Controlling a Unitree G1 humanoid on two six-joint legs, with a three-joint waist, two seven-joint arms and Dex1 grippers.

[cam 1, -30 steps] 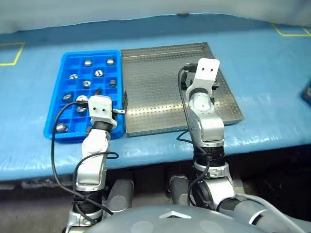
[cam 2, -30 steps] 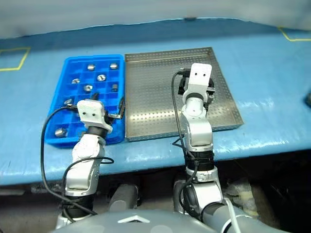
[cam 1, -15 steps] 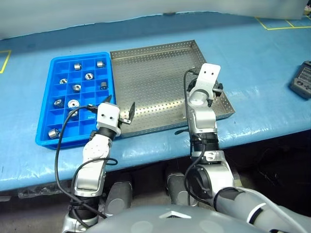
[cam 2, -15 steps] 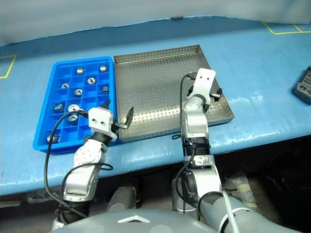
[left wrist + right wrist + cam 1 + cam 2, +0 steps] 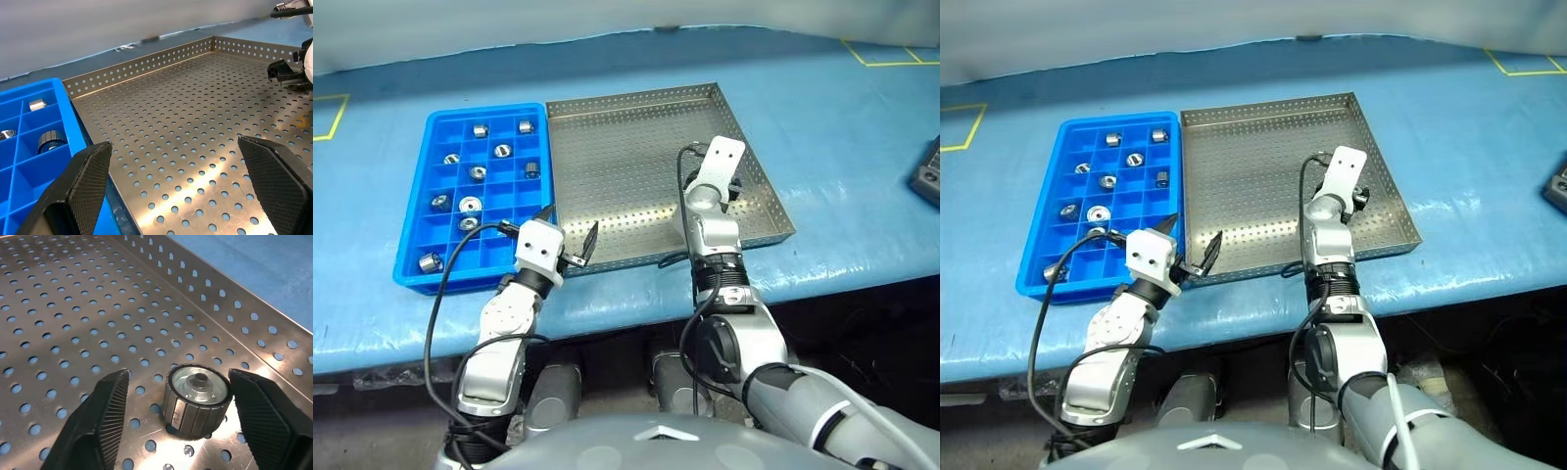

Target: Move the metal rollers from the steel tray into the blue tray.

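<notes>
Device [image 5: 927, 183], possibly a remote, well beside steel tray [image 5: 607, 127].

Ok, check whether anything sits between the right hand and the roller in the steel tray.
Nothing visible does. The roller lies on the steel tray floor directly between the right hand's two fingers, with an open gap only on its left side and bare perforated metal around it.
</notes>
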